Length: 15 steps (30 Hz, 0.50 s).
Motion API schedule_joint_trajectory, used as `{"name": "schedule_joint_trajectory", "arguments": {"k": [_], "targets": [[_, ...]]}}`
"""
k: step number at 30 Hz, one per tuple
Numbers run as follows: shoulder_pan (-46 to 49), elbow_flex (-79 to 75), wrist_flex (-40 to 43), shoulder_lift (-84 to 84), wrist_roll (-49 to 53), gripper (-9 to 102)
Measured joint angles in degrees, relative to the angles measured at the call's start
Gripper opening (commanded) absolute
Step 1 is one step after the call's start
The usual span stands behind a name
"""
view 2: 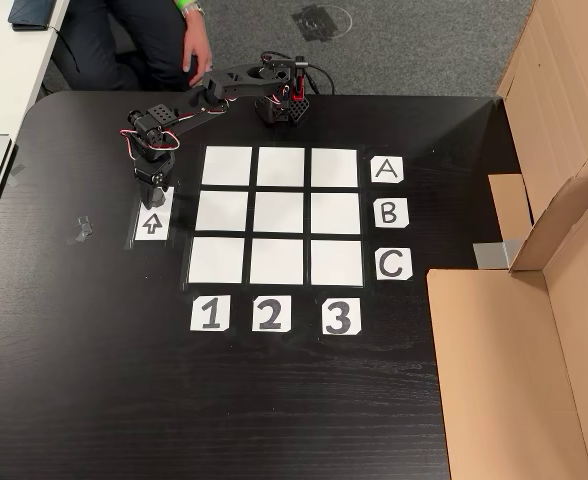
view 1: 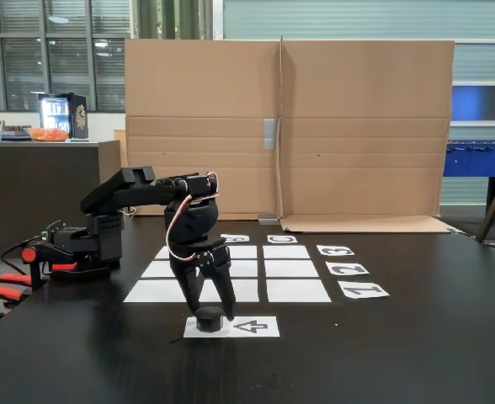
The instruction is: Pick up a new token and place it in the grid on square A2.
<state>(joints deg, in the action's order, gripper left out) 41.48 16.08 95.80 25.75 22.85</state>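
Note:
The token (view 1: 210, 321), a small black puck, sits on the left end of a white sheet printed with an arrow (view 1: 249, 326). My gripper (view 1: 210, 310) points straight down over it, open, one finger on each side of the puck. From above, the gripper (view 2: 155, 188) covers the token at the top of the arrow sheet (view 2: 152, 222). The grid (view 2: 280, 214) of nine white cells lies just right of it in the other view. Square A2 (view 2: 281, 167) is the middle cell of the top row there, bare; in the fixed view square A2 (view 1: 155, 270) shows behind the arm.
Labels A, B, C (view 2: 389, 212) and 1, 2, 3 (view 2: 268, 314) border the grid. Cardboard (view 2: 534, 330) stands along the table's right side in the other view, forming the back wall (view 1: 315, 126) in the fixed view. A person's hand (view 2: 190, 62) is near the arm's base (view 2: 282, 105).

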Motion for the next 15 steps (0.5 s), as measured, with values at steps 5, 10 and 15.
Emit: {"name": "schedule_joint_trajectory", "arguments": {"k": [5, 10, 15], "targets": [[-0.09, -0.35, 0.0, -0.88, 0.0, 26], [-0.09, -0.7, 0.0, -0.88, 0.0, 26], [-0.09, -1.67, 0.35, -0.88, 0.0, 26]]}}
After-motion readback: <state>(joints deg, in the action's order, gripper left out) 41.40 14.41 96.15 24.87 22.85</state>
